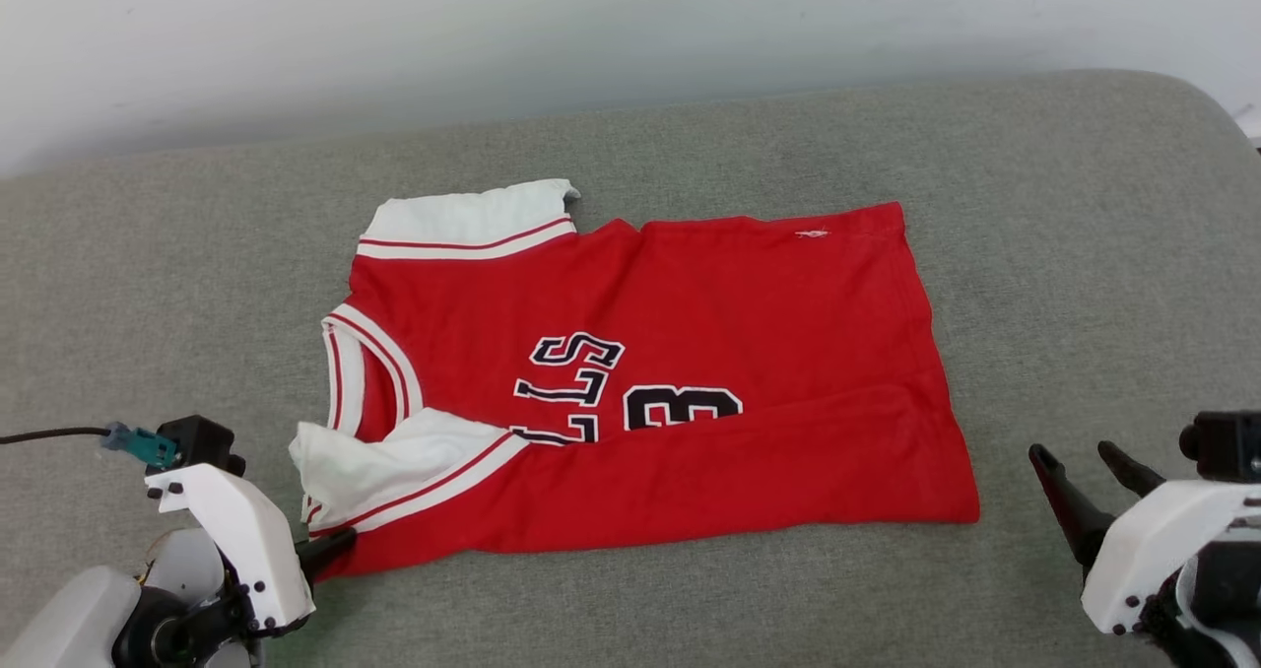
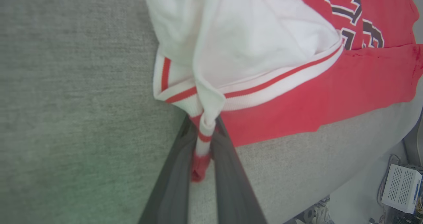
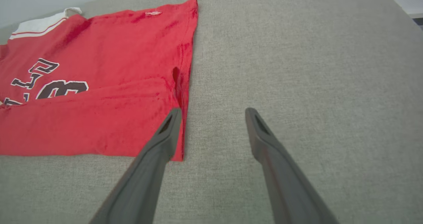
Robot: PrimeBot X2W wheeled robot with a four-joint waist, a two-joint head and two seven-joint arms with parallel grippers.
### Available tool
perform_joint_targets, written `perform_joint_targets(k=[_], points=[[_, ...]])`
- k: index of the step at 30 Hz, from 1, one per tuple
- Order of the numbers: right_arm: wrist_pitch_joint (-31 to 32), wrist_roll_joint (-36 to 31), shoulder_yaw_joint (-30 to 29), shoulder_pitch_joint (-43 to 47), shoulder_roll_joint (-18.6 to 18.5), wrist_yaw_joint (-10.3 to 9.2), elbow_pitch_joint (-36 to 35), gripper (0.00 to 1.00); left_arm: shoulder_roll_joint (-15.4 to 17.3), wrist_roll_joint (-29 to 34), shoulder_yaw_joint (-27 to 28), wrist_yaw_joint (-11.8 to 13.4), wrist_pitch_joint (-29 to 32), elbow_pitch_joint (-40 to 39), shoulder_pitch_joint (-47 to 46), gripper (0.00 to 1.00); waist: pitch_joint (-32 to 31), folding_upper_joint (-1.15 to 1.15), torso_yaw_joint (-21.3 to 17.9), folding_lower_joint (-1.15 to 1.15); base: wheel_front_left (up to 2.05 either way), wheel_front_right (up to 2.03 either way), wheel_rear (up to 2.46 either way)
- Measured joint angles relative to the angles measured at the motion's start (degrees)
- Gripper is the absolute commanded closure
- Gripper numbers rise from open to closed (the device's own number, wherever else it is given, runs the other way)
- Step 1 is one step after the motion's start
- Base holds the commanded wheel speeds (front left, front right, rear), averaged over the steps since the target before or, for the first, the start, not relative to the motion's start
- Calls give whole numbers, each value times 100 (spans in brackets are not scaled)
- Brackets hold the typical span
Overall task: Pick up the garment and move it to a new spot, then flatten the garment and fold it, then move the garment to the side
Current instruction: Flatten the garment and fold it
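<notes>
The garment is a red jersey with white striped sleeves, lying on the grey cushion with its near long edge folded over the black letters and number. My left gripper sits at the jersey's near left corner. In the left wrist view its two dark fingers are shut on a pinched bit of striped sleeve trim and red cloth, part of the garment. My right gripper hovers off the jersey's right edge; its fingers stand wide apart with nothing between them, both tips over bare cushion.
The grey cushion reaches a pale wall at the back and rounds off at the far right. A dark cable with a teal plug runs in from the left. Below the cushion's edge, a white box and cables lie on the floor.
</notes>
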Motion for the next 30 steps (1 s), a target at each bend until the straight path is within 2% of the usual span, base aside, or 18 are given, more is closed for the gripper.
perform_joint_targets(k=[6, 9, 14, 22, 23, 24, 25, 30], points=[[1825, 399, -62, -460, -209, 0, 204, 0, 55, 226, -12, 86, -77, -313, -231, 100, 67, 0, 144, 0, 0, 0, 0], [2463, 486, -79, -677, -202, 0, 342, 0, 85, 319, -4, 142, -121, -586, -331, 100, 137, 0, 254, 1, 0, 0, 0], [2855, 525, -41, -1039, -75, 0, 624, 0, 116, 452, 0, 220, -177, -989, -460, 100, 326, 0, 444, 1, 0, 0, 0], [3023, 690, 113, -1407, 36, -1, 1221, 0, 83, 532, -42, 290, -221, -1326, -497, 100, 622, 0, 676, 1, 0, 0, 0], [3028, 748, 141, -1439, 31, -5, 1251, 50, 79, 531, -42, 307, -226, -1330, -497, 100, 645, 0, 691, 1, 0, 0, 0], [3022, 788, 175, -1455, 18, -10, 1272, 85, 77, 531, -43, 311, -226, -1333, -497, 100, 661, 0, 702, 0, 0, 0, 0], [3018, 821, 207, -1474, -2, -10, 1300, 100, 78, 531, -44, 311, -230, -1336, -496, 100, 671, 0, 708, 1, 0, 0, 0], [2909, 983, 409, -1558, -60, -9, 1394, 100, 75, 522, -32, 319, -283, -1325, -440, 100, 614, 0, 690, 1, 0, 0, 0]])
